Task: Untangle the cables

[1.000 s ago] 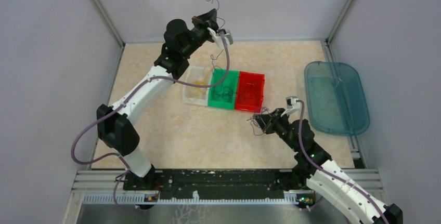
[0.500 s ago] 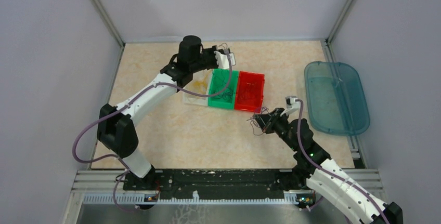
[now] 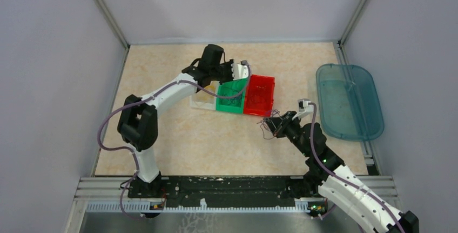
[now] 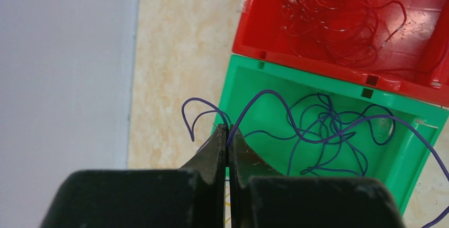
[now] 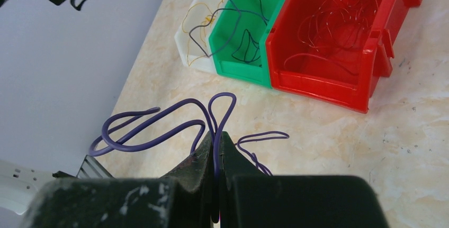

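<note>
Though unclear from above, up close left hand [image 4: 227,130] and right hand [image 5: 216,137] pinch cables [image 4: 267,91]

Three bins [image 3: 229,108] stand abreast on the table [image 3: 189,135], cables [image 4: 323,127] inside; a tray [image 3: 351,103] lies well right.

I find nothing to read from any of my cameras: no lettering, label, brand mark, number or sign.
</note>
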Action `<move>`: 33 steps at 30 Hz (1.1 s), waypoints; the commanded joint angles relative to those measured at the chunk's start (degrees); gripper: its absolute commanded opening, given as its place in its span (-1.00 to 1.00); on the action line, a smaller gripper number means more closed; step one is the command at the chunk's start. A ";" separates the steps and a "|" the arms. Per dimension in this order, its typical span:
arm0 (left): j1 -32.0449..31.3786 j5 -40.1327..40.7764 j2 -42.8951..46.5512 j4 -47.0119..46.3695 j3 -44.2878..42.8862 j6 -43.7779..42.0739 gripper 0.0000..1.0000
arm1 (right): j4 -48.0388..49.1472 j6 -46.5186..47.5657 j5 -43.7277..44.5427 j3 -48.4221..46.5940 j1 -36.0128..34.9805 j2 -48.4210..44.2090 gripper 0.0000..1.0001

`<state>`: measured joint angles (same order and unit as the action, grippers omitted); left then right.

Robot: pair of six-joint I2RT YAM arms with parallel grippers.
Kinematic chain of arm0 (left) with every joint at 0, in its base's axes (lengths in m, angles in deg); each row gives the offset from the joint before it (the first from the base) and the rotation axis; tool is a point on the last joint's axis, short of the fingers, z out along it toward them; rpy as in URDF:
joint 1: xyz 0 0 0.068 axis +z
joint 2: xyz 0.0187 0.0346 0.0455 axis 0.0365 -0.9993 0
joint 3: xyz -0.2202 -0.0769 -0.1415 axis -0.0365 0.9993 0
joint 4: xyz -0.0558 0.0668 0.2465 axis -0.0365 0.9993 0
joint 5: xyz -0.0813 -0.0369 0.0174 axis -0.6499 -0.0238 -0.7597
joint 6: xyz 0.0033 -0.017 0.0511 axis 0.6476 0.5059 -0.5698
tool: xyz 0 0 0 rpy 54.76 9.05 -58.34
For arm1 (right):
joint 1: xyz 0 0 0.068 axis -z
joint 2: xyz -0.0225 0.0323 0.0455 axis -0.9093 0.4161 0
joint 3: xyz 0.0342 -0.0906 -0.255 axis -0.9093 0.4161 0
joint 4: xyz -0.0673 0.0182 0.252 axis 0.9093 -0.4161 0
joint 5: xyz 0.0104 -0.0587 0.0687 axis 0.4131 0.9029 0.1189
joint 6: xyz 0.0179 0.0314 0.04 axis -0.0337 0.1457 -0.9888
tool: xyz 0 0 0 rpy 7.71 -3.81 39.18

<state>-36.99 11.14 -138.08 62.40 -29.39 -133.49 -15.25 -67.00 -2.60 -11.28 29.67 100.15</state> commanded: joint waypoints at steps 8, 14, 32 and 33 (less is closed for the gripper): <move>-1.25 -2.21 -6.80 8.38 -4.29 -3.85 -1.00 | 1.20 -0.22 2.09 -3.48 0.38 -0.24 -1.00; -1.16 1.05 -10.85 8.44 -6.91 -6.83 -1.00 | 1.60 -0.16 2.03 -4.40 0.37 1.35 -1.00; 3.51 -15.03 -7.56 38.41 -29.36 -6.37 0.79 | 5.35 0.51 2.47 -8.31 0.41 7.94 -1.00; 4.54 -16.91 -6.70 40.35 -31.09 -5.39 0.88 | 6.74 0.80 2.40 -9.08 0.49 9.41 -1.00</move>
<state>-35.61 5.54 -151.50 91.54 -52.54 -141.86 -15.36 -66.95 -0.33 -15.33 29.67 106.05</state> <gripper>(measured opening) 0.870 0.009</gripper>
